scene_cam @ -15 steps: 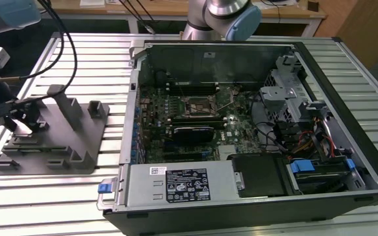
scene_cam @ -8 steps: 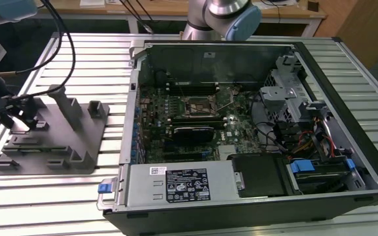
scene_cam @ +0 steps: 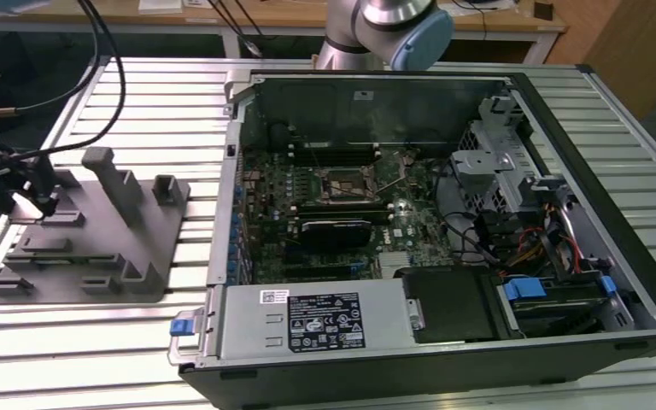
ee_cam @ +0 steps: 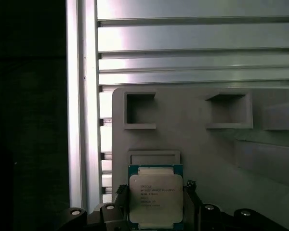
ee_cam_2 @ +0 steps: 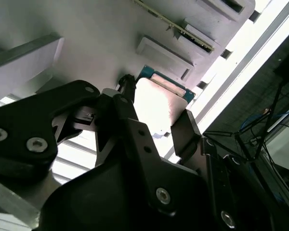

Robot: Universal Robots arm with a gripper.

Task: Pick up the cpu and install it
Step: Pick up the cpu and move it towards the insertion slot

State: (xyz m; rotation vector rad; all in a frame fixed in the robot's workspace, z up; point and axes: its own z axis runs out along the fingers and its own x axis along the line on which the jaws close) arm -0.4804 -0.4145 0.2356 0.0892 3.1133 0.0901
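Observation:
The cpu [ee_cam: 155, 195], a flat square chip with a silvery top and a thin greenish edge [ee_cam_2: 166, 82], lies between my two black fingers in both wrist views. My gripper [ee_cam: 155, 191] [ee_cam_2: 154, 109] is shut on it, one finger [ee_cam_2: 121, 103] against each opposite side. The chip sits just over the gray plastic holder block [ee_cam: 192, 144]. In the exterior view my gripper [scene_cam: 32, 198] is at the far left, over that block [scene_cam: 89, 248]. The black-framed motherboard socket [scene_cam: 345, 182] lies in the open computer case, well to the exterior view's right of my gripper.
The open computer case [scene_cam: 601, 171] stands on a slatted metal table [scene_cam: 134, 342], with a power supply [scene_cam: 311, 320], cables and drive bays inside. Upright posts [scene_cam: 117, 184] rise from the holder block. Black cables [scene_cam: 106, 77] hang at the upper left. The arm's base [scene_cam: 385, 26] stands behind the case.

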